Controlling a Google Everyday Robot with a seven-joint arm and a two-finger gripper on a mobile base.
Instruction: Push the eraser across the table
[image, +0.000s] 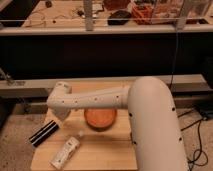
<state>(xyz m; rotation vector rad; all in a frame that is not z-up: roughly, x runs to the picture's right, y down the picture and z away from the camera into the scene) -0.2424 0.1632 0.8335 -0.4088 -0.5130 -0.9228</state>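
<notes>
The eraser (44, 134), a small black block with thin pale stripes, lies at an angle at the left edge of the light-wood table (107, 150). My white arm reaches in from the right across the table. My gripper (60, 116) hangs below the wrist at the table's left side, just up and to the right of the eraser. I cannot tell if it touches the eraser.
A white bottle (65, 152) lies on its side near the table's front left, just right of the eraser. A round orange bowl (100, 119) sits mid-table, partly under my arm. A dark bench with a pale ledge (30, 86) runs behind the table.
</notes>
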